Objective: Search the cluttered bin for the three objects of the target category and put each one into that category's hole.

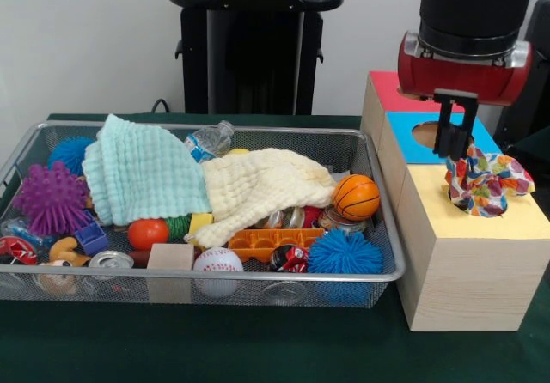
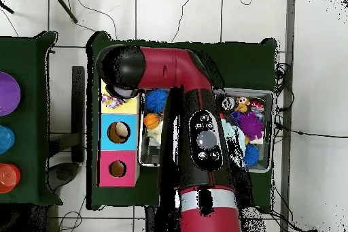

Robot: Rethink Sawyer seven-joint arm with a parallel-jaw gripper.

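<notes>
We read the pincer [image 1: 455, 149] as clamped on a multicoloured patterned cloth [image 1: 485, 183], which hangs bunched over the yellow top of the wooden box [image 1: 468, 267], at about three o'clock from the wire-mesh bin [image 1: 382, 228]. The yellow section's hole is covered by the cloth, so we cannot see whether the cloth is already partly inside. If cloths are the target category, we judge this delivery as under way, not finished. Two more cloths remain in the bin: a pale green one [image 1: 142, 177] near ten o'clock and a cream one [image 1: 258, 190] at centre, both draped over other items. The blue section's hole [image 1: 425, 134] is partly behind the pincer; the pink section [image 1: 391, 91] sits at the box's far end. Much stays buried under the cloths; we make out a purple spiky ball [image 1: 50, 198], a small basketball [image 1: 356, 197], a baseball [image 1: 217, 263], a blue fuzzy ball [image 1: 344, 252] and a crushed plastic bottle [image 1: 209, 141]. In the overhead view the arm [image 2: 204, 134] hides part of the bin and of the yellow top.
</notes>
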